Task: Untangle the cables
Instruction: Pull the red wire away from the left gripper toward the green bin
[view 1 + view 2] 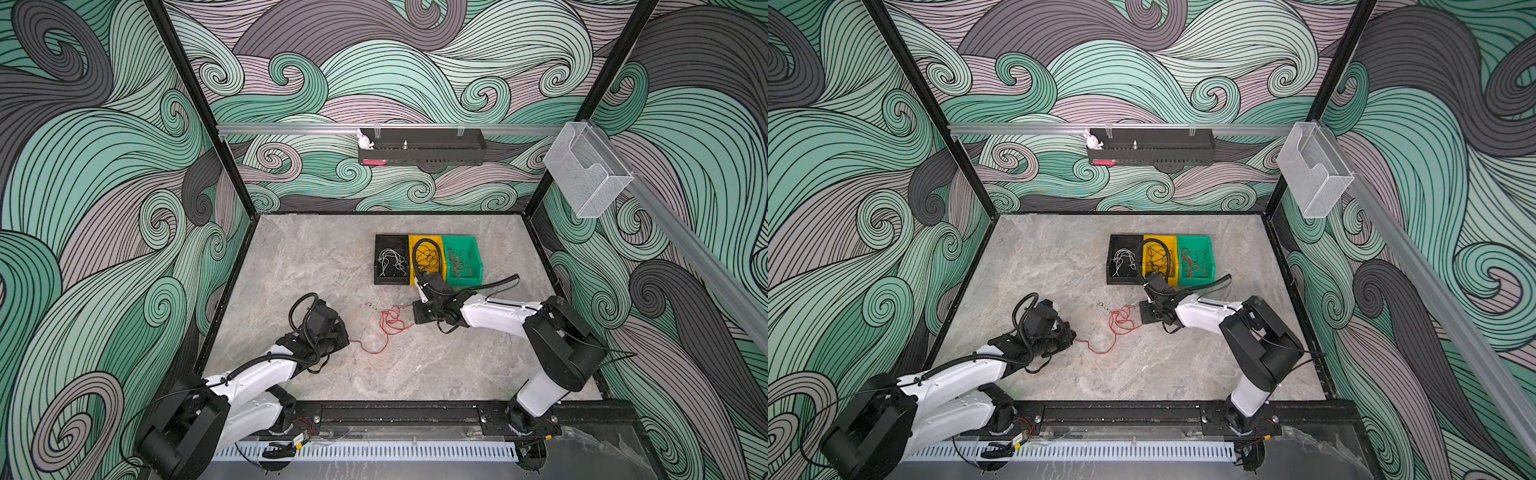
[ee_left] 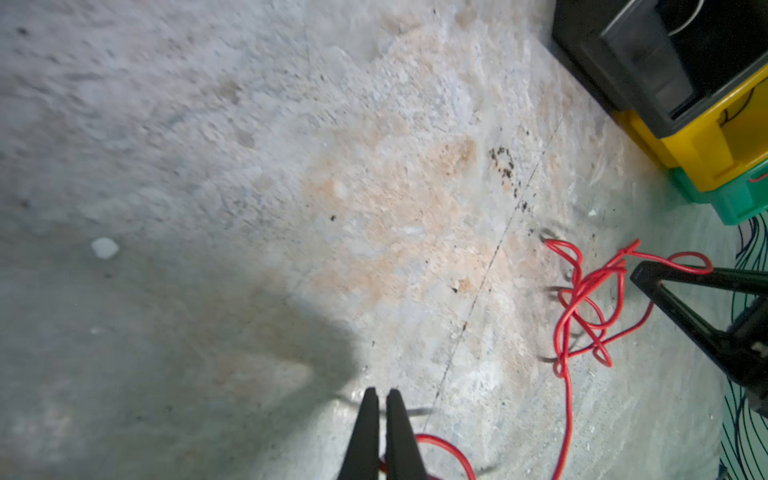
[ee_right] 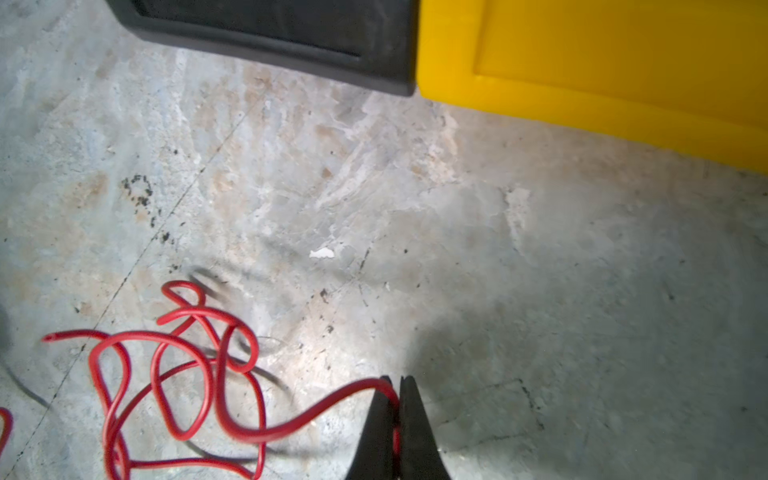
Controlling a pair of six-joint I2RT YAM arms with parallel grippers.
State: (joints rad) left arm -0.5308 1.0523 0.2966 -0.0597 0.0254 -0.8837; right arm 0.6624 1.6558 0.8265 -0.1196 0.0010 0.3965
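Note:
A loose tangle of red cables (image 1: 392,321) (image 1: 1121,321) lies on the marble table between my two grippers. One strand runs from it to my left gripper (image 1: 348,338) (image 2: 381,392), which is shut on the red cable deep between its fingers. Another strand (image 3: 291,428) curves up into my right gripper (image 1: 412,309) (image 3: 395,379), shut on it near the tips. In the left wrist view the knot (image 2: 582,299) sits beside the right gripper's fingers (image 2: 648,276). More cables lie sorted in bins: white (image 1: 390,262), black (image 1: 428,257), red (image 1: 459,262).
Three bins stand side by side behind the right gripper: black (image 1: 390,281), yellow (image 1: 411,262), green (image 1: 478,257). The right arm's black hose (image 1: 426,243) arches over the yellow bin. A black shelf (image 1: 422,158) and a clear holder (image 1: 586,174) hang on the walls.

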